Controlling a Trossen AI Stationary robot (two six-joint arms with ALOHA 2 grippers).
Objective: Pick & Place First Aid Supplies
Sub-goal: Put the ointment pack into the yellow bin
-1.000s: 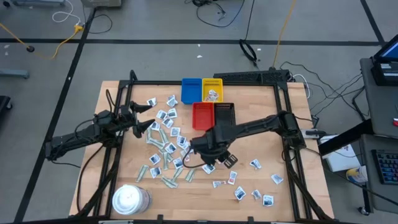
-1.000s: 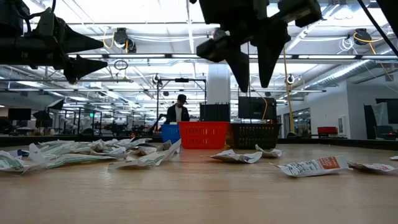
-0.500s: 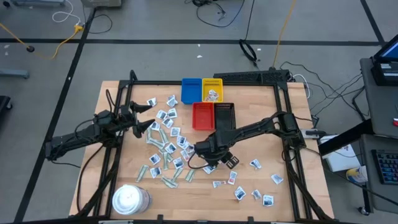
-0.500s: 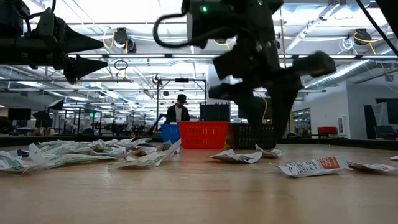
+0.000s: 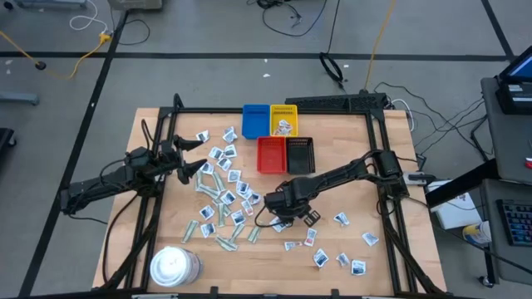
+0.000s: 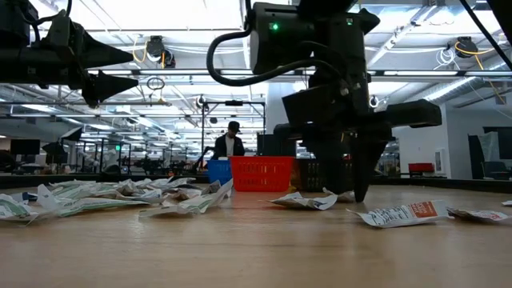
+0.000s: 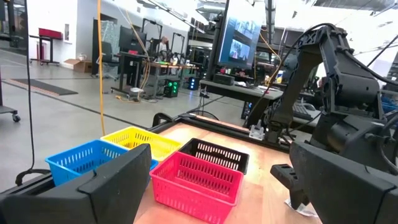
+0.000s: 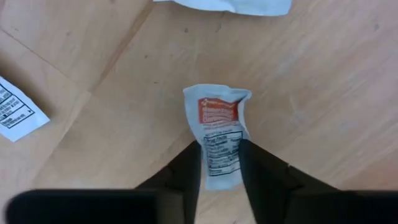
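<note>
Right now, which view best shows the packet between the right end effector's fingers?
The right wrist view: the packet sits between the right end effector's fingers on the table, its red and black print readable. In the high view the arm hides it; the low view shows the end effector down at the table, the packet not clearly; the left wrist view misses it.

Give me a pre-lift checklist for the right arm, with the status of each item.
1. Packet sits between the right end effector's fingers: ok.
2. Fingers fully clamped on it: not yet, still closing.
3. Only one packet in the grip: ok; neighbouring packet lies apart.
4. Fingertips down at the table: ok.
5. Left end effector open and clear of the right arm: ok.
6. Trays reachable, red tray unobstructed: ok.
</note>
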